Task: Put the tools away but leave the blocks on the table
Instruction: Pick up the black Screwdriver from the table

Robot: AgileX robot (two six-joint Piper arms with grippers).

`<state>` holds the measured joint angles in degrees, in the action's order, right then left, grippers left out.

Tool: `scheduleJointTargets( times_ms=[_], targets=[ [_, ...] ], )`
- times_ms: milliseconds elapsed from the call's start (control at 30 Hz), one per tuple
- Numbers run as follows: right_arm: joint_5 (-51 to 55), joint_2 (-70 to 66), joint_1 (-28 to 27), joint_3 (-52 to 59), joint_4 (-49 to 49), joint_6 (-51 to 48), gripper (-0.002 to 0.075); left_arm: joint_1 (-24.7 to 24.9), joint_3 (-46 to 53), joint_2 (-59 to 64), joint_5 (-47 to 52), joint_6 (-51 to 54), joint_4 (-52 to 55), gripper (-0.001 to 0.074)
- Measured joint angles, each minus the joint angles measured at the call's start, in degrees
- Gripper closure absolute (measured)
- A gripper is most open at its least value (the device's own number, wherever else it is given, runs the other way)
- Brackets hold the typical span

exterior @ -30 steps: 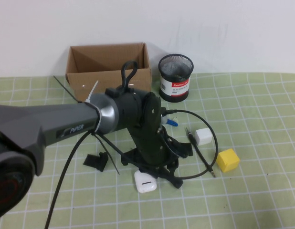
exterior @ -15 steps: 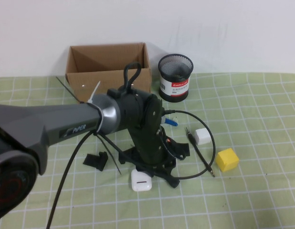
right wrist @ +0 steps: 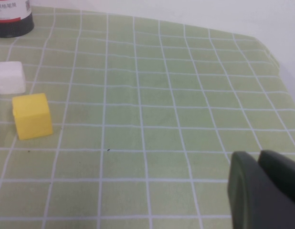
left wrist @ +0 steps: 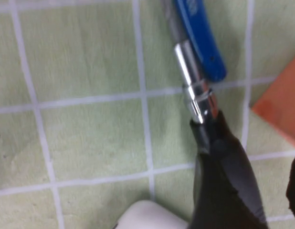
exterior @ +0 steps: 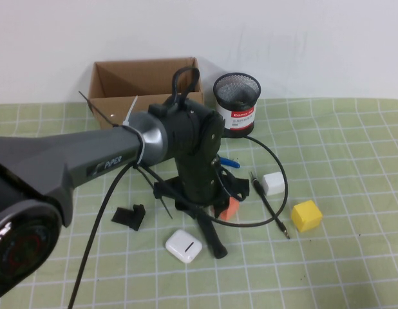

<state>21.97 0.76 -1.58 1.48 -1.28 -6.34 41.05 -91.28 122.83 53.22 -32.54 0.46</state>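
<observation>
Holding the right gripper [right wrist: 258, 160] with jaws closed over the bare table [right wrist: 152, 119], well apart from the yellow block [right wrist: 32, 115]. Positioning the left gripper [exterior: 208, 215] low over the thick black-handled screwdriver [left wrist: 219, 181], handle between the earbud case [exterior: 183, 246] and the orange block [exterior: 230, 207], shaft beside the blue-handled pliers [left wrist: 200, 38]; open or gripping: not determinable. Showing, farther back, the thin precision screwdriver [exterior: 270, 205], the white block [exterior: 274, 183], then the cardboard box [exterior: 144, 84] and mesh cup [exterior: 237, 103].

The thick black-handled screwdriver [exterior: 212, 237] lies on the pale green grid mat [exterior: 353, 270] beside the orange cube [exterior: 228, 207] and blue-handled pliers [exterior: 228, 163], with the thin precision screwdriver [exterior: 271, 208], white cube [exterior: 274, 183] and yellow cube [exterior: 306, 215] to their right.
</observation>
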Motion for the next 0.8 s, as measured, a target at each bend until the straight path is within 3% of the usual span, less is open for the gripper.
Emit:
scheduleJointTargets(
  times_ms=[800],
  targets=[
    [0.0, 0.0, 0.0, 0.0, 0.0, 0.0, 0.0734, 0.0, -0.87, 3.67, -2.41, -0.12, -1.2, 0.0451]
  ],
)
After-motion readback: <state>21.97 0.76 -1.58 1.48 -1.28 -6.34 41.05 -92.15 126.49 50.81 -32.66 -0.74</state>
